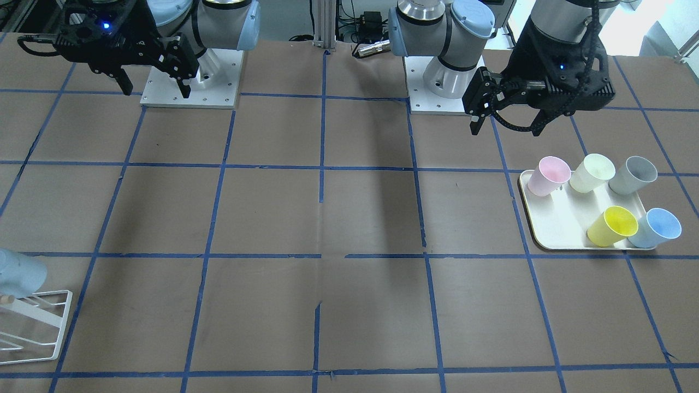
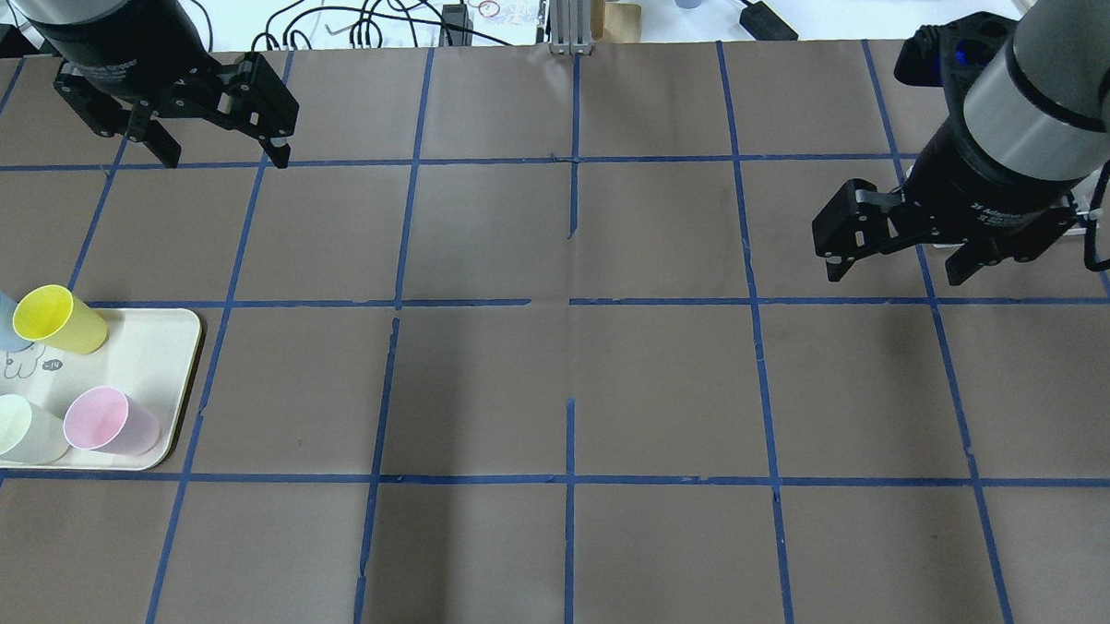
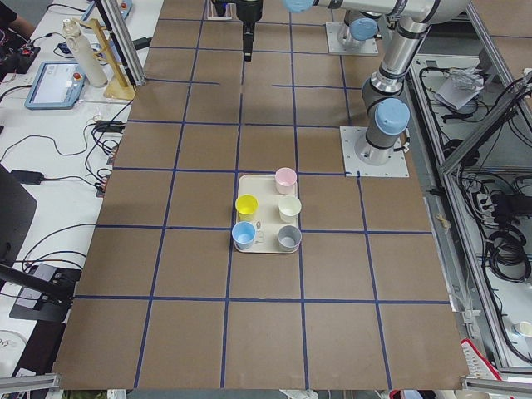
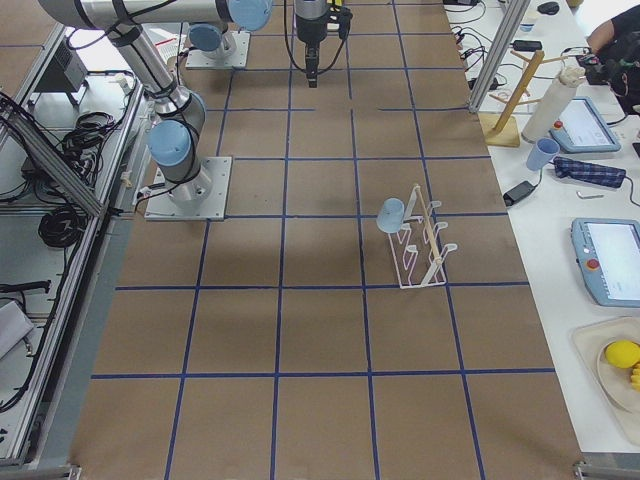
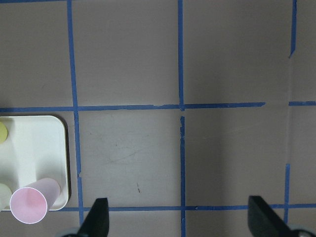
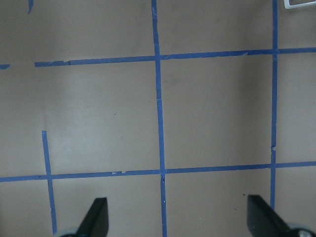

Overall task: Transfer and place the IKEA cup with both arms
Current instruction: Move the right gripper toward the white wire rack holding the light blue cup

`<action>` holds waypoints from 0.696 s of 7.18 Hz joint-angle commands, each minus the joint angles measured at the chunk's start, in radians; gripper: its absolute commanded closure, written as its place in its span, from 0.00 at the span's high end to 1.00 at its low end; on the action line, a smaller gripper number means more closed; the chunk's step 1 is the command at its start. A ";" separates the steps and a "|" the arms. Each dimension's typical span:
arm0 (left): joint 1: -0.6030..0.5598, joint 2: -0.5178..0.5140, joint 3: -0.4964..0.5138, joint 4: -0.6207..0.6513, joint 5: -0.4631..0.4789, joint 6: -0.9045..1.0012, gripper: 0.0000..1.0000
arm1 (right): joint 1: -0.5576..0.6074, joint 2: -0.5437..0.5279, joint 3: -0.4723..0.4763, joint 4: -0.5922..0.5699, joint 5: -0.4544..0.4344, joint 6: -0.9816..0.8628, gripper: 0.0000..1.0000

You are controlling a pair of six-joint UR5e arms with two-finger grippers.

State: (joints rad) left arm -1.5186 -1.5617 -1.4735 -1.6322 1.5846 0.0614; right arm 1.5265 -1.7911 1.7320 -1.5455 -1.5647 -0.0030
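Both grippers are spread wide and hold nothing. The left gripper (image 1: 506,126) hovers beside and above the tray (image 1: 557,224). The blue cup (image 1: 658,228) stands at the tray corner farthest from it, just beside the yellow cup (image 1: 611,225). Its wrist camera catches only the pink cup (image 5: 29,205), slivers of the yellow and white cups and a tray corner. Well away from the right gripper (image 1: 156,90), a second blue cup (image 1: 19,273) sits on the white rack (image 1: 63,327), which the overhead view misses.

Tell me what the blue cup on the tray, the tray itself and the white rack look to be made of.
The blue cup: likely plastic, matte, evenly coloured, thin-walled. The tray: probably plastic or melamine, cream, smooth, with a rounded lip. The rack: seemingly white-coated metal wire, judging by its slim bent rods.
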 commanded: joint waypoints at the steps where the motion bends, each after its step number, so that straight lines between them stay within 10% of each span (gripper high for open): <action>1: 0.000 0.000 0.001 0.000 -0.002 0.000 1.00 | 0.001 0.001 0.000 0.004 0.000 0.001 1.00; 5: 0.000 0.003 -0.001 0.000 -0.002 -0.002 1.00 | 0.000 0.002 0.001 0.001 0.000 0.003 1.00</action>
State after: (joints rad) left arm -1.5186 -1.5581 -1.4741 -1.6321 1.5841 0.0610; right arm 1.5263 -1.7901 1.7327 -1.5429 -1.5653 0.0054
